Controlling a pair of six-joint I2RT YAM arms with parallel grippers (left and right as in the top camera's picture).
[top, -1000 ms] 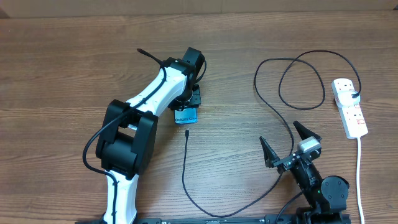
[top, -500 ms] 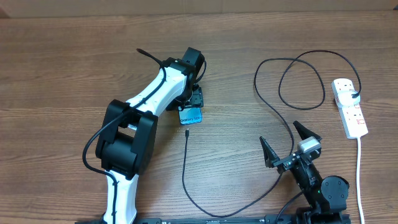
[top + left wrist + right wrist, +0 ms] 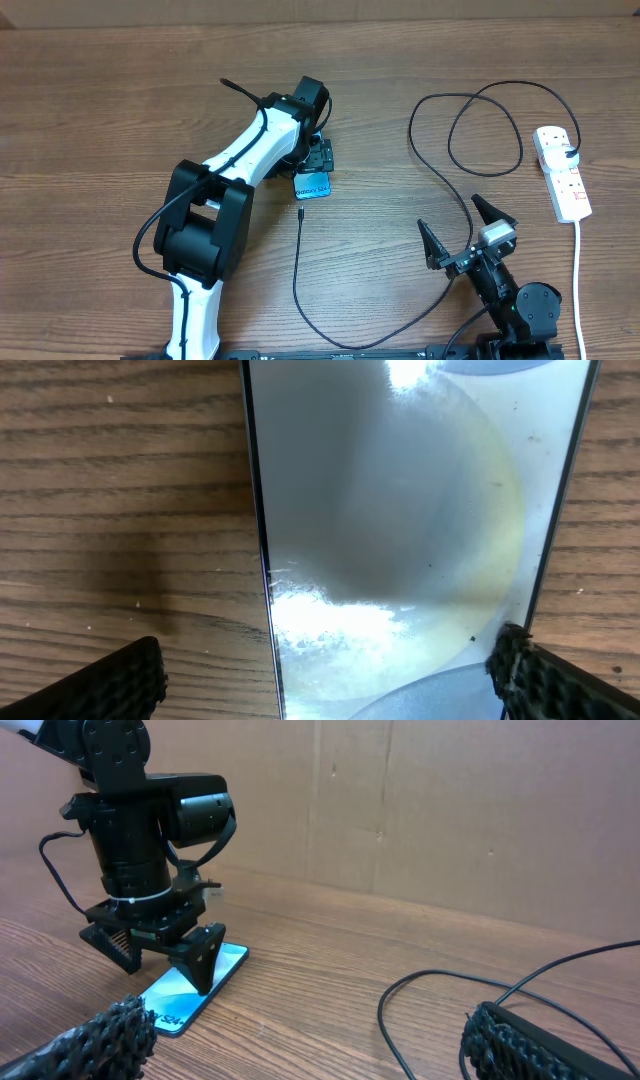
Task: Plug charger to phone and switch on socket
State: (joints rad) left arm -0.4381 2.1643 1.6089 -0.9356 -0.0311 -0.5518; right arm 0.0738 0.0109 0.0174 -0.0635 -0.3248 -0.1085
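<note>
Roughly far-to-near, the phone (image 3: 311,184), its text end toward the charger (image 3: 296,262) tip.

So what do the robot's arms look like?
The left arm has white shells with chunky black joints and a black cable looping alongside. The right arm is mostly black with a small silvery block. Both end in two pointy black fingers with bumpy, ribbed pads.
</note>
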